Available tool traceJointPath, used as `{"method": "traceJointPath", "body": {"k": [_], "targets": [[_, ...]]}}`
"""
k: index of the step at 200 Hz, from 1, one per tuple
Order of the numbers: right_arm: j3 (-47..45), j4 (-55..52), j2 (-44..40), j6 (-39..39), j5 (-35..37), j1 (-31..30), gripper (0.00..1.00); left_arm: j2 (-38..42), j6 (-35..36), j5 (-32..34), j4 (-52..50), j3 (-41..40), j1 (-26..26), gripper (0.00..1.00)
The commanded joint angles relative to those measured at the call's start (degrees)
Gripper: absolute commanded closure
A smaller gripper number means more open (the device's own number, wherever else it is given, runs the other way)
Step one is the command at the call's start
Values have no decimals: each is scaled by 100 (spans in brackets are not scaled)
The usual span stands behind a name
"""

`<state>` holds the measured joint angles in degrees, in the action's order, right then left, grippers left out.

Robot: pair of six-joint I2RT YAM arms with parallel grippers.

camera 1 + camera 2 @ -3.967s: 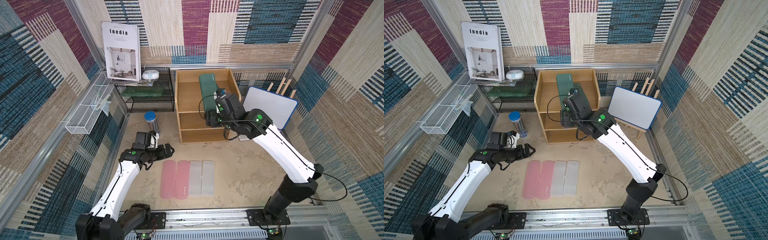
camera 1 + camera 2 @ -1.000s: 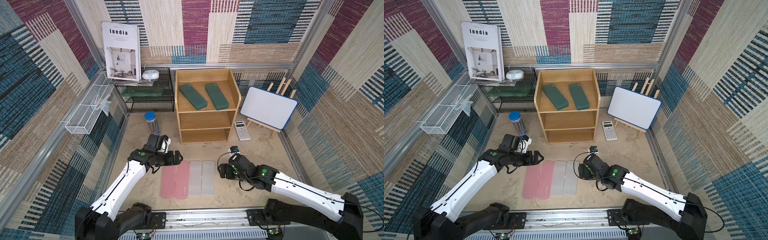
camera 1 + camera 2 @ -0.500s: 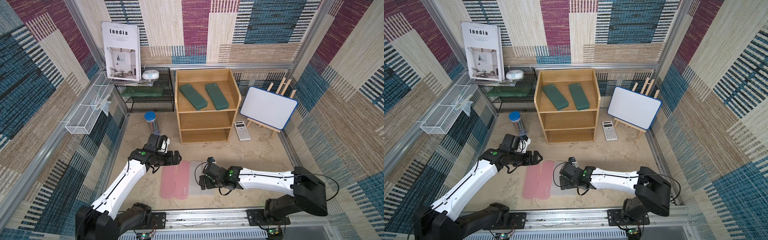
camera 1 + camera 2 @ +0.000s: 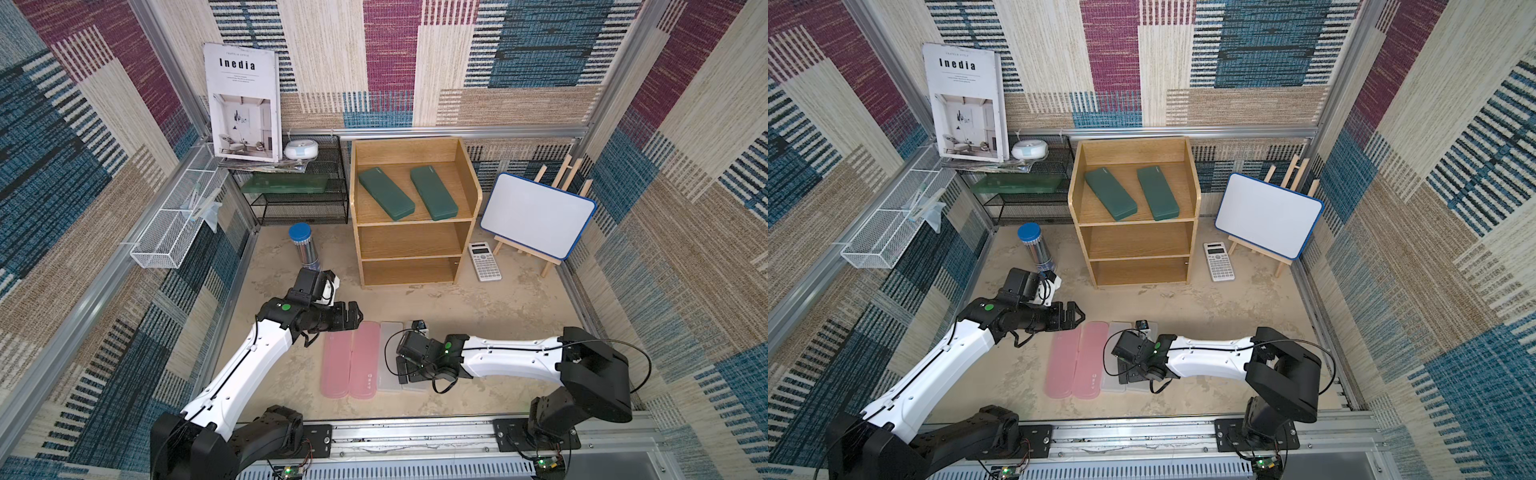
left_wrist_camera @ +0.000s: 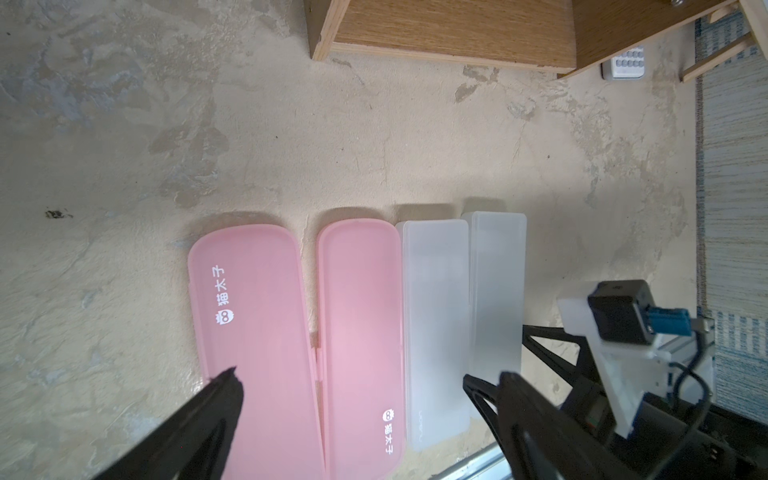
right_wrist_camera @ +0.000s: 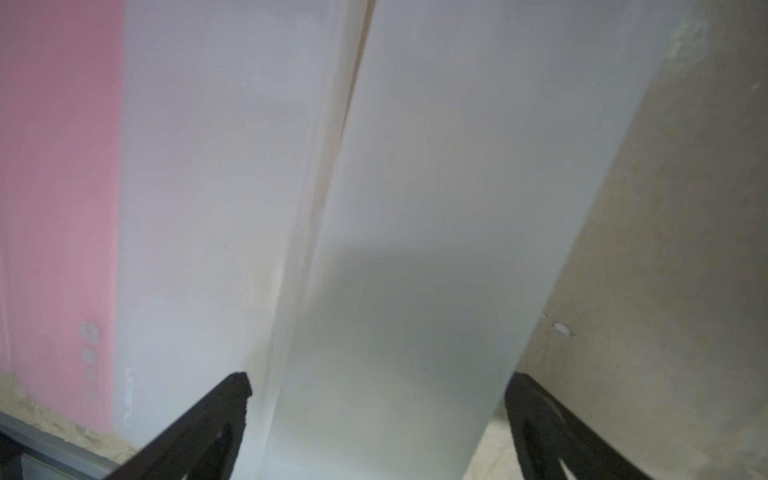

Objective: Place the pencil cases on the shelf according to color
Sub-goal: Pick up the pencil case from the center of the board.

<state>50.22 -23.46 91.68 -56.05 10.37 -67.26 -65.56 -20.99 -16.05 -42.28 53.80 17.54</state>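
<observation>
Right gripper [image 6: 378,386], released, straddles the rightmost frosted translucent white pencil case [image 6: 415,208]; lower both jaws past its long edges, then clench.

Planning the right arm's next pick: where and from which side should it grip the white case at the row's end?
Grip the end white case across its narrow width, by its long edges, from above. It lies flat, too long to span lengthwise. One edge is free; the other nearly touches the neighbouring white case, leaving little room there. The open right gripper straddles it so.
</observation>
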Motion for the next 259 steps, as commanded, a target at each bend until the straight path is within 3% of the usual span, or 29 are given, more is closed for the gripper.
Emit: {"method": "traceJointPath", "body": {"k": [1,94,147,179,259], "targets": [[-120,-372,78,-68,107,-6,1,41,16,43,-61,17,4,0],[-608,-1357,-946,-482,861,5,1,44,3,15,-57,8,4,0],[-644,-1123,-1277,-196,591,13,2,39,3,6,-60,8,4,0],[-641,-1116,-1212,-271,266,-51,5,38,1,-2,-61,10,-1,0],[-710,-1086,-563,-488,417,-260,6,52,-1,-21,-59,0,-2,0]]}}
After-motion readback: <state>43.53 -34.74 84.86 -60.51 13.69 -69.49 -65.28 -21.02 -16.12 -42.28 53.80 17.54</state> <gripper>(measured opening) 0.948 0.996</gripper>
